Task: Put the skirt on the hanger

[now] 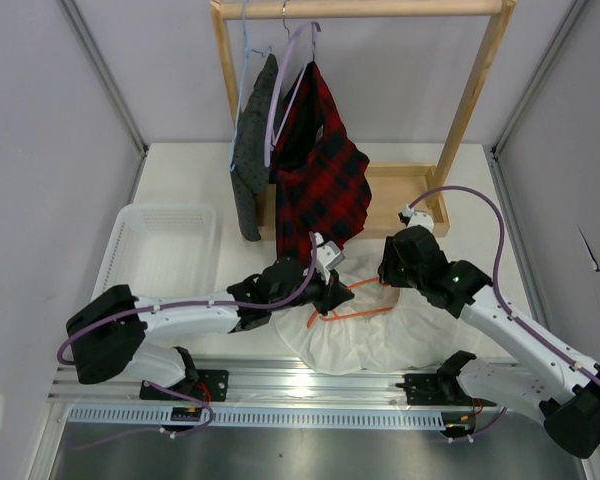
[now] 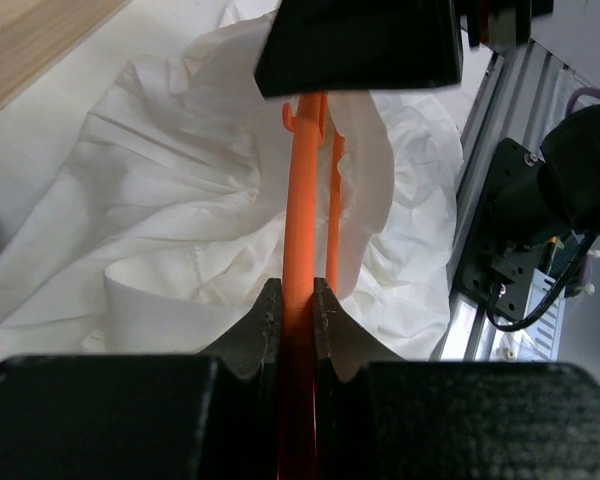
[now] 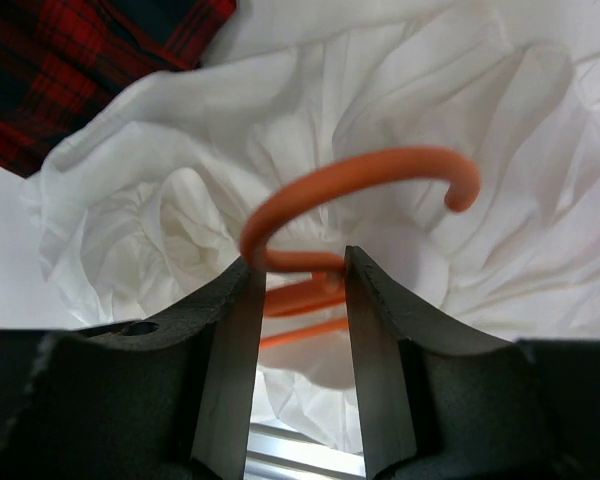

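Observation:
The white crinkly skirt (image 1: 380, 335) lies bunched on the table between my arms. The orange hanger (image 1: 352, 301) is held up above it. My left gripper (image 1: 327, 288) is shut on one orange hanger bar (image 2: 305, 200), with skirt fabric (image 2: 170, 190) spread beneath. My right gripper (image 1: 393, 268) hovers at the hanger's hook end. In the right wrist view its fingers stand apart (image 3: 298, 262), with the base of the orange hook (image 3: 365, 175) lying across the gap at the fingertips, above the skirt (image 3: 180, 140).
A wooden rack (image 1: 472, 95) stands at the back. On it hang a red-and-black plaid garment (image 1: 320, 170) on a lavender hanger (image 1: 290, 60) and a dark grey garment (image 1: 248, 160) on a light-blue hanger (image 1: 244, 45). A white basket (image 1: 165, 250) sits left.

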